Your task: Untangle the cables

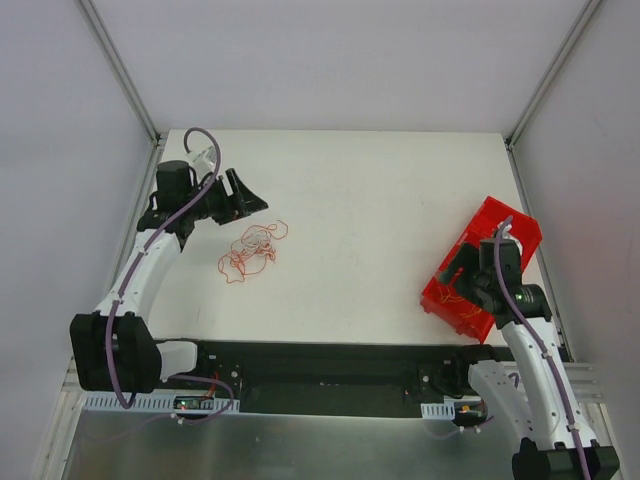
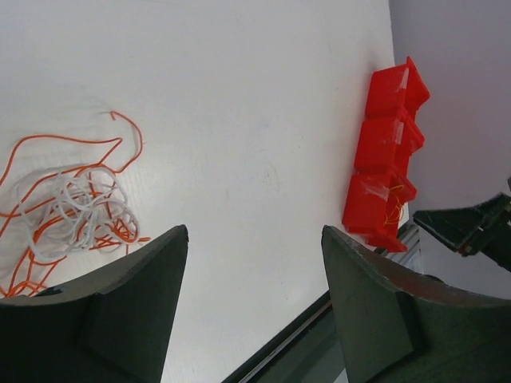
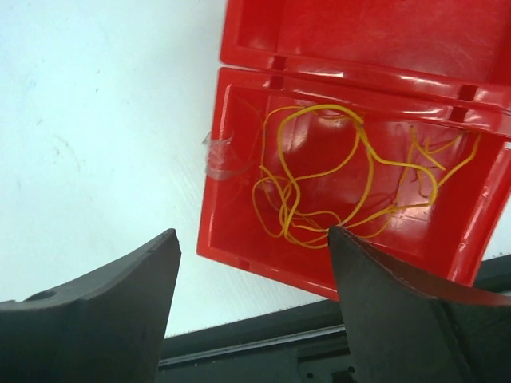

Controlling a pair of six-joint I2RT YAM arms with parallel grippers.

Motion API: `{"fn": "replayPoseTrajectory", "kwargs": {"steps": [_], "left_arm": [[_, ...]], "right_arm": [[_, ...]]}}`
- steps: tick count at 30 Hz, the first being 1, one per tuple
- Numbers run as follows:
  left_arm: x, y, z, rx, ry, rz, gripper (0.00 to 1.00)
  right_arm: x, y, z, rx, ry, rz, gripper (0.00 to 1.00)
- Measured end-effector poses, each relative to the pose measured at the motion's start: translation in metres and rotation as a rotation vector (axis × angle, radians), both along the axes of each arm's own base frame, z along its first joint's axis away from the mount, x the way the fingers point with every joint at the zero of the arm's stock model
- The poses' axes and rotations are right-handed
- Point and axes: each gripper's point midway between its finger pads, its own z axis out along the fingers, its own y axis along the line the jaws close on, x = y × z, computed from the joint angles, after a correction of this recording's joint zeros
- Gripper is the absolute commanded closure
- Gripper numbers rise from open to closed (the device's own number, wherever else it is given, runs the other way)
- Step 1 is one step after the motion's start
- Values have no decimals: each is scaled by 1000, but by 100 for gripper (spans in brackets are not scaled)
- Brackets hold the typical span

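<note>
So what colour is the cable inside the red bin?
Yellow; the cable shows best in the right wrist view.

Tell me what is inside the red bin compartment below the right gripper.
A loose yellow cable lies coiled on the floor of the red bin compartment. A finger of the right gripper covers the compartment's near right corner, so anything there cannot be seen.

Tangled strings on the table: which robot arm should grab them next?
The left arm. Its open fingers hover close to the red and white tangle, while the right arm is far away over the red bin with the yellow string.
</note>
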Motion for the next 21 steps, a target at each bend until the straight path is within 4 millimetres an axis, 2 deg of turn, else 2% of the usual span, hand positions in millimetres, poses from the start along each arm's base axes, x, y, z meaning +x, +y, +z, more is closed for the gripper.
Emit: {"fn": "replayPoseTrajectory", "kwargs": {"steps": [3,7,13,15,18,21], "left_arm": [[7,8,-18,17,65,59,35],[12,18,-59,36,227,152,40],[-8,23,-121,58,462,215,46],[-15,28,-133,82,499,244,47],[-18,38,-143,130,508,297,42],[-25,52,-145,191,487,359,39]], "right_arm": [[-2,11,2,33,2,70,23],[-5,31,6,108,-6,179,23],[-7,54,13,190,-28,301,23],[-7,62,14,226,-44,341,23],[-10,76,7,263,-42,400,23],[-19,96,0,273,-31,499,23]]}}
